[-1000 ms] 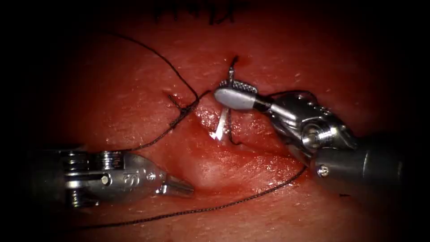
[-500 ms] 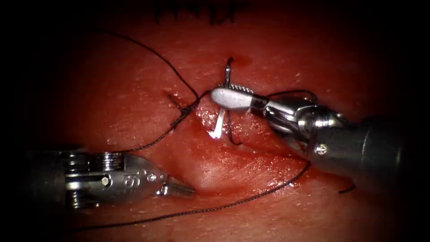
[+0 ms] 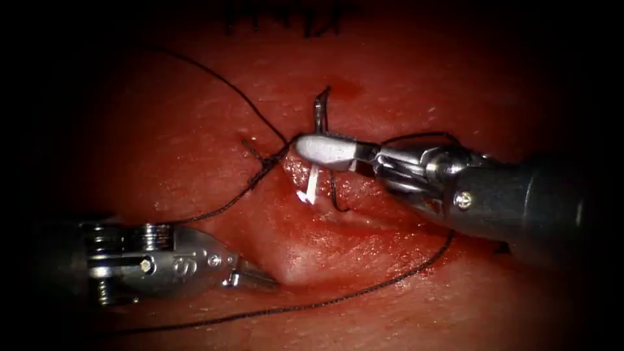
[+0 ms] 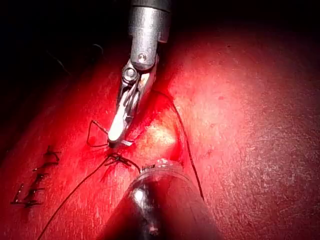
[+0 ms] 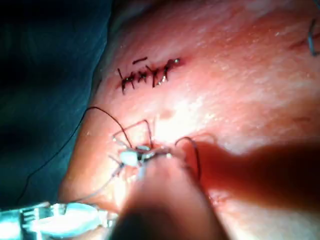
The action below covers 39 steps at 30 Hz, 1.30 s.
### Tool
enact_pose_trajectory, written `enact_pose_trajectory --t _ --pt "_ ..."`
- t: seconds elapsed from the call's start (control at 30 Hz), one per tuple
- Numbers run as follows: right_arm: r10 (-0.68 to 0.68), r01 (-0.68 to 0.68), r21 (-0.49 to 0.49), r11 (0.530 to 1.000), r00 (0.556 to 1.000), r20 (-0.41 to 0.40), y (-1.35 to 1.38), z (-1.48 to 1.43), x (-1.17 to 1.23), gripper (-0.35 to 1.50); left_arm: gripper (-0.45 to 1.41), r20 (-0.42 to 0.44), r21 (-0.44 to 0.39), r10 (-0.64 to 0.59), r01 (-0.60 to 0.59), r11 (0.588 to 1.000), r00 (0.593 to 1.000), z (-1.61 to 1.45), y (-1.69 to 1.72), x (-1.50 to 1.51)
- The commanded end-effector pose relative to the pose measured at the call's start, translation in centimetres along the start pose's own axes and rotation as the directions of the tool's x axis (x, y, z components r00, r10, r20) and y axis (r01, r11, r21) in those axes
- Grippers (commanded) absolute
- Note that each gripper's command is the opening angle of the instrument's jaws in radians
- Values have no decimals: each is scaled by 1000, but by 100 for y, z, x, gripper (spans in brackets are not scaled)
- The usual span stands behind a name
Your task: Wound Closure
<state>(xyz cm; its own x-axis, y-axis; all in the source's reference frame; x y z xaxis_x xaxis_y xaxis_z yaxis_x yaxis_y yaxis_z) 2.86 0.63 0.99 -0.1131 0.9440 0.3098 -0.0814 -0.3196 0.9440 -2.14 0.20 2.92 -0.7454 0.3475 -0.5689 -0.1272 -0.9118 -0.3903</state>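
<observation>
My right tool (image 3: 313, 148) comes in from the right, its jaws shut on the curved needle (image 3: 318, 107) near the middle of its curve. The needle stands almost upright over the cut (image 3: 305, 214). Its upper end rises above the jaws, and its bright lower end (image 3: 307, 192) reaches the wet tissue at the cut's right edge; whether it has entered I cannot tell. Dark thread (image 3: 247, 185) runs from a knot (image 3: 263, 159) left of the cut. My left tool (image 3: 257, 278) lies low on the left, jaws shut on nothing. In the left wrist view the right tool (image 4: 117, 131) grips the needle.
A second strand of thread (image 3: 338, 298) crosses the tissue below the cut, from under the right tool's shaft towards the lower left. An older row of dark stitches (image 5: 147, 75) lies further along the tissue (image 3: 416, 84). Red fluid wets the cut.
The right tool has shifted left and rolled its wrist, carrying the needle left towards the knot. The left tool has drifted slightly left and down.
</observation>
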Motion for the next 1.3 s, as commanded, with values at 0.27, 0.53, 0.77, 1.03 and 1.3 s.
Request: enact_pose_trajectory --t 0.27,0.53,0.77,1.03,1.3 --pt "107 -107 -7 994 994 8 -4 10 -11 -35 -43 0 -1 1 -1 1000 1000 8 0 1" --pt "207 -208 -89 974 978 -19 -2 -2 -19 -35 -43 0 -1 0 0 1000 1000 8 1 1" --pt "256 -258 -92 962 966 -36 4 -4 -23 -35 -43 0 -1 0 0 1000 1000 7 1 1" --pt "297 -301 -67 951 953 -61 12 -4 -29 -35 -45 0 -1 1 -1 1000 1000 7 1 1" --pt "323 -326 -43 945 944 -66 -1 -6 -38 -35 -45 0 -1 1 -1 1000 1000 7 0 0"
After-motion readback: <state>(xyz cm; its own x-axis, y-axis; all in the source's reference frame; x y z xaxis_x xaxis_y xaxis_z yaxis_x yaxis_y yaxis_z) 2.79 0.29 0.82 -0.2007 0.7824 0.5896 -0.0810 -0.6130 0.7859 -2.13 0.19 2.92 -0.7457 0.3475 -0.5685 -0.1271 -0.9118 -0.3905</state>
